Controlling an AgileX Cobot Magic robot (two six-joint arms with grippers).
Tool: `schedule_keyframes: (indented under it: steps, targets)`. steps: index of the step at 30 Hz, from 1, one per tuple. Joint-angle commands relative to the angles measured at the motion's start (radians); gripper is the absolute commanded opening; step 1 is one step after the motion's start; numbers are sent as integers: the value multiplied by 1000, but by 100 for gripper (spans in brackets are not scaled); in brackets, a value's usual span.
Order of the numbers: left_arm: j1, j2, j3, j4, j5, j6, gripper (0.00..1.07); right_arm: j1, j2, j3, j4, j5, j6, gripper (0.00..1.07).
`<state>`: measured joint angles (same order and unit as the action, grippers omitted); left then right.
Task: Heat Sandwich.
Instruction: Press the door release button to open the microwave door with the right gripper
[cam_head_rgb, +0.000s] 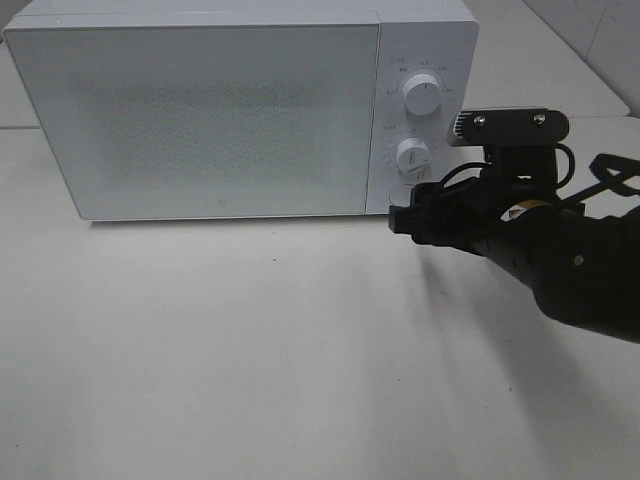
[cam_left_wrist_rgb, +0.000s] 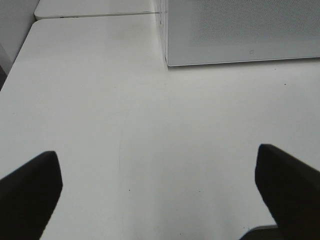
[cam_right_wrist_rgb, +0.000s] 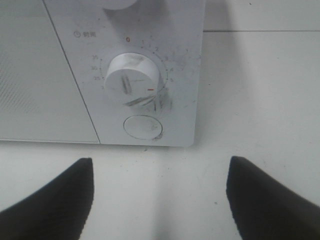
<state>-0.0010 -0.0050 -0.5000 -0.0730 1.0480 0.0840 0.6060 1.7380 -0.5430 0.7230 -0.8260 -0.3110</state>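
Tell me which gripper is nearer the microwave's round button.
Right. The right gripper faces the button from just in front. The left gripper hangs farther back over the table, facing the microwave's opposite front corner.

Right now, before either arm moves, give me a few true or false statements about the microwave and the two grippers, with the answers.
1. The microwave door is shut. True.
2. The right gripper is clamped on the lower dial. False: it is open, holds nothing and stops short of the panel, facing that dial and the round button below it.
3. The left gripper is open over bare table. True.
4. The sandwich lies on the table in front of the microwave. False: no sandwich shows in any view.
5. An upper dial sits above the lower dial on the panel. True.
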Motion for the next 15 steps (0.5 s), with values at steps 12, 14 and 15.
schedule_keyframes:
  steps: [12,14,15]
  targets:
    - [3,-22,4,-1,-11,-4,98,48,24,-6,23,-32,428,71]
    - [3,-21,4,-1,-11,-4,98,48,24,-6,23,-25,659,68]
    - [3,-21,4,-1,-11,-4,98,48,24,-6,23,-25,742,67]
